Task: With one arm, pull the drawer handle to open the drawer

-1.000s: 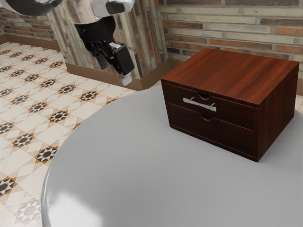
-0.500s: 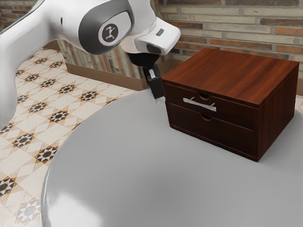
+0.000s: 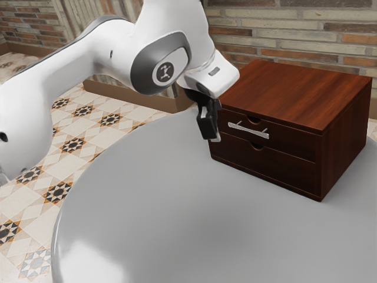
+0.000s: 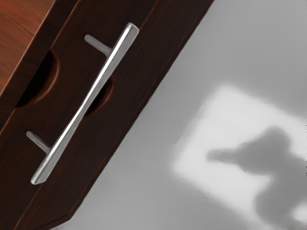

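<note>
The arm (image 3: 118,59) is cut off at the exterior view's left edge, so its base cannot be seen. The gripper (image 3: 208,131) hangs down from the white hand as a dark shape, and it is seen from the side. Whether it is open or closed cannot be told. Nothing is seen to be held by it. The upper left front corner of the wooden cabinet (image 3: 288,88) is covered by the gripper. The round grey table (image 3: 177,224) is cut by the lower edge of the picture.

In the wrist view the cabinet is cut off by the edges. The half-round recesses (image 4: 41,79) in the wood are partly crossed by the drawer handle (image 4: 81,103). A blurred shadow (image 4: 273,167) is thrown on the table surface, and its outline is hard to read.

The drawer handle (image 3: 248,130), a slim silver bar on two short posts, is fixed on the upper drawer (image 3: 277,137). The front of this drawer appears flush with the cabinet's face. The handle is located near the gripper, toward the exterior view's right of it and at about the same height. A small gap is seen between them, so the handle is not touched.
</note>
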Robot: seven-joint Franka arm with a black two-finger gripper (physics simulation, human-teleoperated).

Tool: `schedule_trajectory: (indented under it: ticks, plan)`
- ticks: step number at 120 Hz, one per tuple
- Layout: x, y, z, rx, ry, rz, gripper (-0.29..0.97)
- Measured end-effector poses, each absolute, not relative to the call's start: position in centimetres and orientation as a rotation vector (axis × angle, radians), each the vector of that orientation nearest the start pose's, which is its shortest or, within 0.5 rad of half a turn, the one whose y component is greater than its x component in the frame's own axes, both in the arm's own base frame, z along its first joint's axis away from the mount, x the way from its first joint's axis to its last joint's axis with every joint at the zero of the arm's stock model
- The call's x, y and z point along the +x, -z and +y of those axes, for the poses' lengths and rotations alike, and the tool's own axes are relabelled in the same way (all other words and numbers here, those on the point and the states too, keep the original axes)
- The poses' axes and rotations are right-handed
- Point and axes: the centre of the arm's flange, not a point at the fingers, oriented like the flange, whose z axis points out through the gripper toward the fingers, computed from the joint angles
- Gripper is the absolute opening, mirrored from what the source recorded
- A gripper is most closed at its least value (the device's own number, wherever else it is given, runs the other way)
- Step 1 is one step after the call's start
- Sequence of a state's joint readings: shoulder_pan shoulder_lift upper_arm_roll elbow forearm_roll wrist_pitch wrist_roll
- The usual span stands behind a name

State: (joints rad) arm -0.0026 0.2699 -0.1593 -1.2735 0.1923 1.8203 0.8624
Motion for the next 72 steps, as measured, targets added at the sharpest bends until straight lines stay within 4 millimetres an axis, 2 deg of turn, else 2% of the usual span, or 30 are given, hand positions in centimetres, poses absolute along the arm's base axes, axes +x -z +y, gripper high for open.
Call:
schedule_trajectory:
  ticks: [16, 31, 52, 72]
  plan:
    - [65.5, -61.0, -8.5, -2.464, 0.283, 1.523, 0.68]
    - [65.6, -60.8, -10.1, -2.405, 0.322, 1.597, 0.68]
    - [66.4, -60.3, -10.3, -2.339, 0.348, 1.65, 0.68]
    - [67.6, -58.5, -10.1, -2.288, 0.351, 1.693, 0.68]
